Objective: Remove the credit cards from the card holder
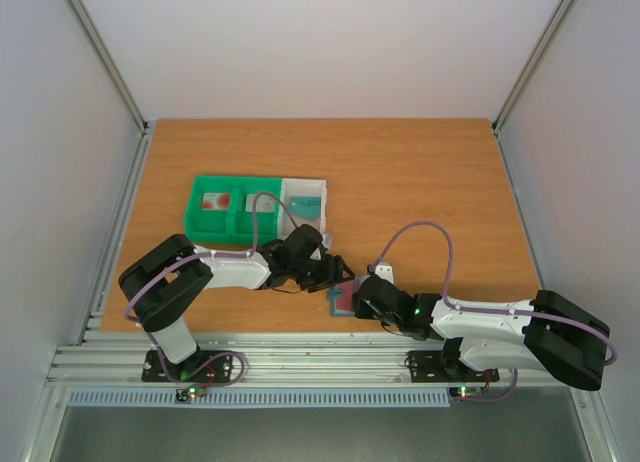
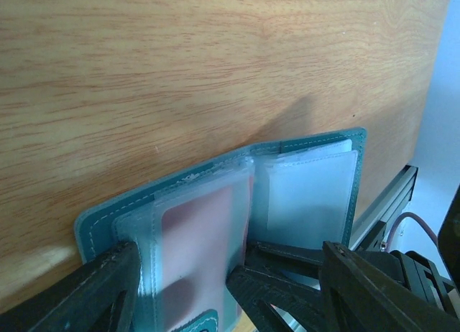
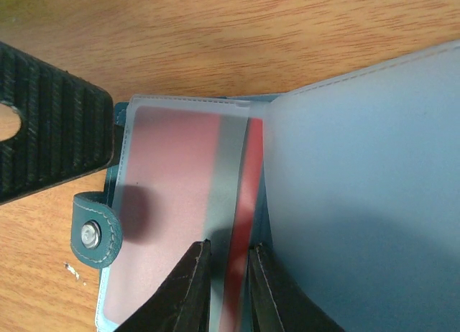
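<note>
The card holder [image 2: 305, 195] lies open on our table [image 1: 420, 172]. Our right gripper [image 3: 228, 251] is slightly open at the edge of a red card [image 3: 249, 174]; our left gripper [image 2: 230, 296] gapes wide, straddling the holder.

open teal card holder [image 2: 295, 192], red card [image 3: 246, 188] inside

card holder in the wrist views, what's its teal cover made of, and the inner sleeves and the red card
The teal folding card holder looks like matt leather or faux leather, with stitching along its edge. Its frosted inner sleeves seem soft translucent plastic; colour shows through blurred. The thin red card is probably stiff plastic, though unsure.
</note>
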Controlling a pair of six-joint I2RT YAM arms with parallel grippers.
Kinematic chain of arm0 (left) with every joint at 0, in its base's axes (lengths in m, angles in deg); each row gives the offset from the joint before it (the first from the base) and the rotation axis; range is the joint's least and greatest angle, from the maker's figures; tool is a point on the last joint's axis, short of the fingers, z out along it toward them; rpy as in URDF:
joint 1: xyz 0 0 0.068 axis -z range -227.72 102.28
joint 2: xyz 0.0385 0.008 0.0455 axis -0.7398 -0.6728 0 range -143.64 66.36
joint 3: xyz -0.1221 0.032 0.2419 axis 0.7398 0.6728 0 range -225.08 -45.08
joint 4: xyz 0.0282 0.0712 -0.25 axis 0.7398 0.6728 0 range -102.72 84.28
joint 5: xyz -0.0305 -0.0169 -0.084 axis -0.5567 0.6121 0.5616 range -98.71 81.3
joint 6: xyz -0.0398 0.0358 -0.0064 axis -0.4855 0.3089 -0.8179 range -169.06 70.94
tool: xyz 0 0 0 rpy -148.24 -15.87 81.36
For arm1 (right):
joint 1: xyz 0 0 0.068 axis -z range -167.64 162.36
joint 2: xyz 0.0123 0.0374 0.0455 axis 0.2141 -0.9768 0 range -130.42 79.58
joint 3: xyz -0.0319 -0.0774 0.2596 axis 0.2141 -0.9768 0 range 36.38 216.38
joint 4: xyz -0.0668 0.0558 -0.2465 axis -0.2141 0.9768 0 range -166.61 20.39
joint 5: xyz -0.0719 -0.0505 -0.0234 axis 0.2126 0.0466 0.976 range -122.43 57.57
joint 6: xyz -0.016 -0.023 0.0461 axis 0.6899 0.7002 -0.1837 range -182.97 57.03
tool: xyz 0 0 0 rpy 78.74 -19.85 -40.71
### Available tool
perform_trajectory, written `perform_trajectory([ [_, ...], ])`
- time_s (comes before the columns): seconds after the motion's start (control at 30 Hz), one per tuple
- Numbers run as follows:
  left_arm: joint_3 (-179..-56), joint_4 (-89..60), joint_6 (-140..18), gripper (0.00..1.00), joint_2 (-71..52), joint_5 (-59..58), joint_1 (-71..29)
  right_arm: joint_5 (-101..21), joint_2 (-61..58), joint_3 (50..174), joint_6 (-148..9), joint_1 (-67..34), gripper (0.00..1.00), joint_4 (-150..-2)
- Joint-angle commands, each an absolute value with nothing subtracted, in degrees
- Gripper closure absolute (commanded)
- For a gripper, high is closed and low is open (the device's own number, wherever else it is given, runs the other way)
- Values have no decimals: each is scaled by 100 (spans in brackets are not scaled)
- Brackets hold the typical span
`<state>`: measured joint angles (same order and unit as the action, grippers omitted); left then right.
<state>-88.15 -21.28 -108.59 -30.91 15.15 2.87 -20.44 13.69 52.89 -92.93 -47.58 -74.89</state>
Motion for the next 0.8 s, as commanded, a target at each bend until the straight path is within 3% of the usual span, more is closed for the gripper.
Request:
perform_trajectory([
  [0.0, -8769, -2670, -10891, 31, -3282, 1764, 375, -2108, 1130, 5167, -9321, -4751, 83, -7220],
  [0.23, -8727, -2897, -10982, 34, -3318, 1891, 409, -2114, 1094, 5161, -9303, -4749, 83, -7263],
  [0.47, -8608, -3199, -11149, 43, -3177, 2062, 483, -2100, 1167, 5077, -9278, -4725, 82, -7386],
  [0.77, -8382, -3693, -11443, 44, -3110, 2225, 505, -2109, 1357, 4983, -9187, -4697, 78, -7503],
])
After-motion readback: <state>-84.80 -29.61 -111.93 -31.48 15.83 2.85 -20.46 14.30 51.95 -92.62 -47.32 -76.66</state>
